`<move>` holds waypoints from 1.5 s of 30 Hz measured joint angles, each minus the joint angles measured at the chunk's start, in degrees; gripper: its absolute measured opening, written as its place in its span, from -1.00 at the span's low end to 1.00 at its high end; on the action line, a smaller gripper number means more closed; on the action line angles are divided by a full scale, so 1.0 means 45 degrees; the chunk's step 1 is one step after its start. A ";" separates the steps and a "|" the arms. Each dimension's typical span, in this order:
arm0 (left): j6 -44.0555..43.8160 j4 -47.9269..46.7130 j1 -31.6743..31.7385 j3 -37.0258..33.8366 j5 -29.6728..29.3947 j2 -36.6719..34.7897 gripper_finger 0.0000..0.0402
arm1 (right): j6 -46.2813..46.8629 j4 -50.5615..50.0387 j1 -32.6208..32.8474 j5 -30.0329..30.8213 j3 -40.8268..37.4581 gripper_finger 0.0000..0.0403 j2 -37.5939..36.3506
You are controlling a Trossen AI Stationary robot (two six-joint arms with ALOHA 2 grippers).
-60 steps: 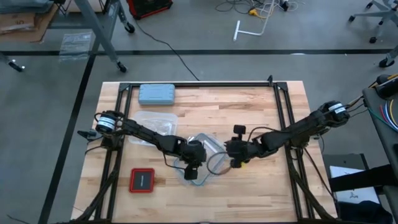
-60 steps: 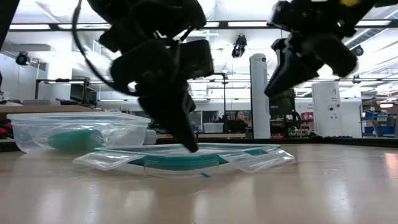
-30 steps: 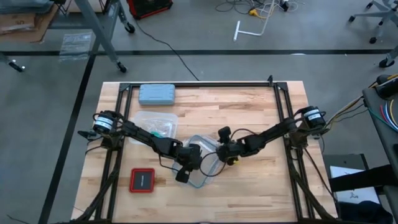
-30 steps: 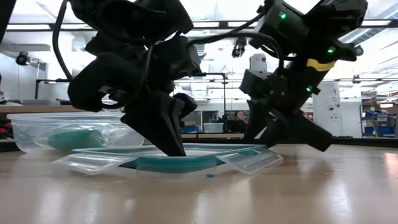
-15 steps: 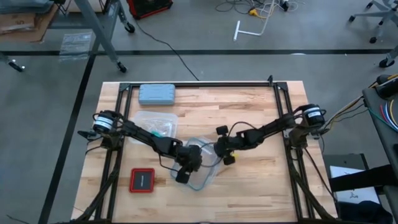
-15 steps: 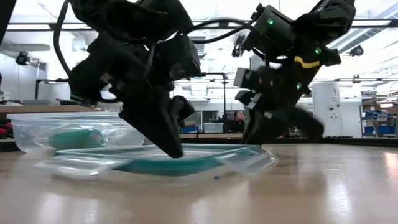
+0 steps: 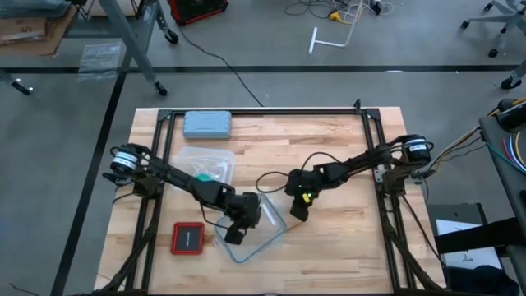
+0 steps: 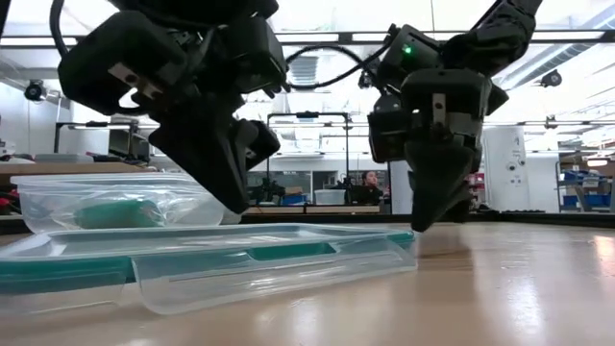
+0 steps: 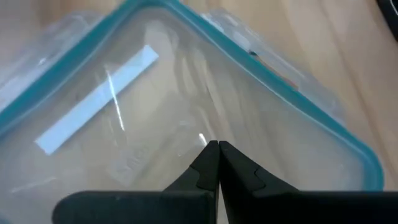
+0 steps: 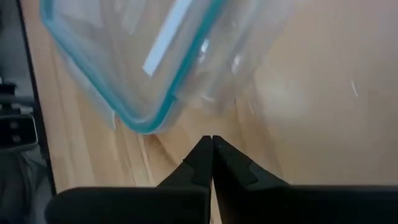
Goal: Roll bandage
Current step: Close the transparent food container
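The left gripper [image 7: 233, 233] is clenched with nothing between its fingers, its tips meeting over the clear lid [image 7: 256, 224] with the teal rim, low and left of centre in the high view. The right gripper [image 7: 297, 212] is clenched empty too, just right of the lid's edge over bare table [image 7: 329, 140]. No writing can be read; the lid carries only a plain pale strip [image 9: 96, 99]. The bandage [image 8: 115, 213] is a small teal-green roll lying inside the clear tub [image 7: 204, 163], which stands up and left of the lid in the high view, apart from both grippers and nearer the left one. A grey-blue case [image 7: 207, 124] lies near the table's top edge, and a red-framed pad [image 7: 187, 238] sits at lower left.
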 joint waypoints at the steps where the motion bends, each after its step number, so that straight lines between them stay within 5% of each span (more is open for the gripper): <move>1: -0.0026 -0.0004 -0.0009 -0.0002 -0.0118 0.0000 -1.00 | 0.0457 0.0002 0.0070 -0.0028 -0.0054 -1.00 0.0000; 7: -0.0038 0.0019 0.0003 -0.0158 -0.0820 0.0287 -1.00 | 0.1222 0.0088 0.0264 0.0375 -0.0253 -0.92 -0.0044; 15: 0.0031 0.0424 0.0000 -0.0428 -0.1336 0.0824 -1.00 | 0.5760 0.0532 0.0277 0.1479 -0.0253 -0.53 -0.0029; 26: 0.0005 0.3393 -0.0004 -0.1656 -0.1352 0.0986 -1.00 | 0.8436 0.1825 0.1117 0.3382 -0.0355 -0.29 0.0000; 30: -0.0057 0.3750 -0.0039 -0.2069 -0.1354 0.0970 -1.00 | 0.6214 0.1811 0.1236 0.4431 -0.0364 -0.28 -0.0005; 39: -0.0111 0.4582 -0.0101 -0.2351 -0.1279 0.1010 -1.00 | -0.1086 0.1875 0.0662 0.4511 0.0211 -0.46 -0.0055; 45: -0.0064 0.4868 -0.0106 -0.2540 -0.1317 0.1007 -1.00 | -0.2909 -0.1585 0.1162 0.3047 0.0459 -0.58 -0.0223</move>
